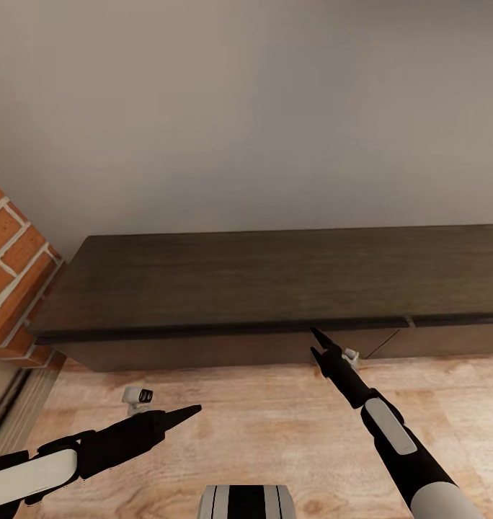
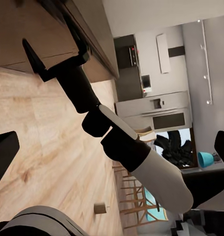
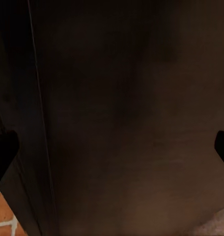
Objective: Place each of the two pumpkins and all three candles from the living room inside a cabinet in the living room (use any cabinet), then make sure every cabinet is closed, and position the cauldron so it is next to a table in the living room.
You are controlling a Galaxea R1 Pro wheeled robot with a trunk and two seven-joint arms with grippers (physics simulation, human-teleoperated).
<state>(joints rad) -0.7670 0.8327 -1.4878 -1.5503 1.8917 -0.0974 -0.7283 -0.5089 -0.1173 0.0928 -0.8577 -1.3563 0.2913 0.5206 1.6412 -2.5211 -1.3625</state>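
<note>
From the head view, the cabinet (image 1: pixel 275 288) runs wide across the middle, a long low dark brown unit against a plain pale wall, its top bare and its fronts in shadow under the overhang. The fronts are flush and shut, with a slanting seam between two of them near 4 o'clock. The right pincer (image 1: pixel 317 343) reaches up to the cabinet's front edge just right of centre, its two black fingers a little apart with nothing between them. The left pincer (image 1: pixel 192 411) hangs low at 7 o'clock over the wooden floor (image 1: pixel 261 425), pointing right; whether it is apart or together I cannot tell here. A brick pillar (image 1: pixel 12 274) stands at 9 o'clock beside the cabinet's left end.

The left wrist view adds what the head misses: its own fingertips sit wide apart at the frame's edges, and beyond the right arm (image 2: pixel 117 142) it sees a small beige candle (image 2: pixel 99 208) on the floor, well away from the cabinet, plus a distant kitchen with grey units (image 2: pixel 154 110).

The right wrist view presses close on the dark cabinet front (image 3: pixel 126 123), fingertips apart.
</note>
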